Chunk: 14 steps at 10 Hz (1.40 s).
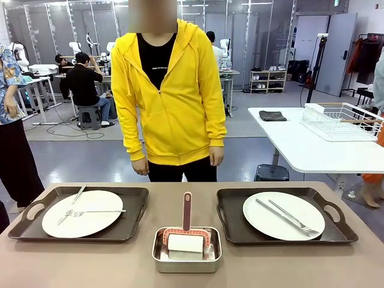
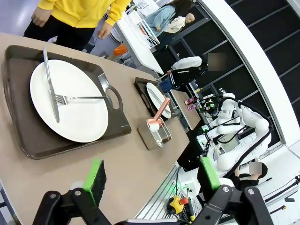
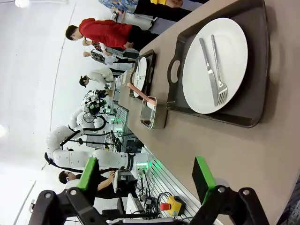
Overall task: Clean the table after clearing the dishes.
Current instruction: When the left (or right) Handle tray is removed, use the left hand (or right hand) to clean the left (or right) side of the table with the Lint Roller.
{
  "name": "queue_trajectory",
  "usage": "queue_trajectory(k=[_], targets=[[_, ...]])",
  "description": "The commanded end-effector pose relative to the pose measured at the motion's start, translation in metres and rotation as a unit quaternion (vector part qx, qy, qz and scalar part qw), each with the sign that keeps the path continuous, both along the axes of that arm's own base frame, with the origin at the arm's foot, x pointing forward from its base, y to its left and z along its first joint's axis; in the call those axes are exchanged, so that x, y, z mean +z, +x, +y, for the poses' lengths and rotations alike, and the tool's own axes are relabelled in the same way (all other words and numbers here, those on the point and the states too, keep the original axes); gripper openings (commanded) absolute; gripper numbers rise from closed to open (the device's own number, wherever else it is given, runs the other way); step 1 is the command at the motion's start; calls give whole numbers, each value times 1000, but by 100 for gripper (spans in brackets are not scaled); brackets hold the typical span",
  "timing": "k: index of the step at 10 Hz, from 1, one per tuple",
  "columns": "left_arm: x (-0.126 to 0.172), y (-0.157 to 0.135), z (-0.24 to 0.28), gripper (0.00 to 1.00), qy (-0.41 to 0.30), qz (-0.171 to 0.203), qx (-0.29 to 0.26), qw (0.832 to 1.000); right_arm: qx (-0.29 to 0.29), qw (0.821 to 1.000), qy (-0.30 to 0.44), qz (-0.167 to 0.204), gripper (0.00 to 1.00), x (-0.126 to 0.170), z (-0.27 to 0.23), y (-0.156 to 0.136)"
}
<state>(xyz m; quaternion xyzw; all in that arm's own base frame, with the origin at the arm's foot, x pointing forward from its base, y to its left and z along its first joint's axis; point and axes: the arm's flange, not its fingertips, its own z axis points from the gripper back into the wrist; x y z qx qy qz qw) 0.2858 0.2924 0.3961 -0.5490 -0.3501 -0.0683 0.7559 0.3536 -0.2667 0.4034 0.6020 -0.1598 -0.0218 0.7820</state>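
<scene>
On the tan-brown table [image 1: 120, 264] lie two dark brown trays. The left tray [image 1: 36, 227] carries a white plate [image 1: 82, 213] with a knife and fork on it; the same plate [image 2: 70, 101] lies ahead of my left gripper [image 2: 154, 176], which hovers open over the table's near edge. The right tray [image 1: 342, 231] carries a white plate [image 1: 283, 215] with a knife and fork. That plate [image 3: 213, 65] is ahead of my right gripper [image 3: 147, 176], open with nothing between its fingers. A person in a yellow hoodie [image 1: 168, 90] stands at the far side, hands down.
A small steel pan [image 1: 186, 251] sits between the trays at the front middle, holding a red-handled roller with a white head. Behind on the right stands a white table [image 1: 300, 144] with a wire rack [image 1: 345, 120]. Other people sit and stand farther off.
</scene>
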Motion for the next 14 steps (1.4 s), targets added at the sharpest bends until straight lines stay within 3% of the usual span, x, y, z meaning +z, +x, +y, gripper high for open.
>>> queue_trajectory(k=[1, 14], targets=[[1, -4, 2, 100, -2, -6, 1, 1000, -4, 1000, 7, -5, 100, 2, 0, -1], [1, -4, 2, 100, -2, -6, 1, 1000, -4, 1000, 7, -5, 100, 2, 0, -1]])
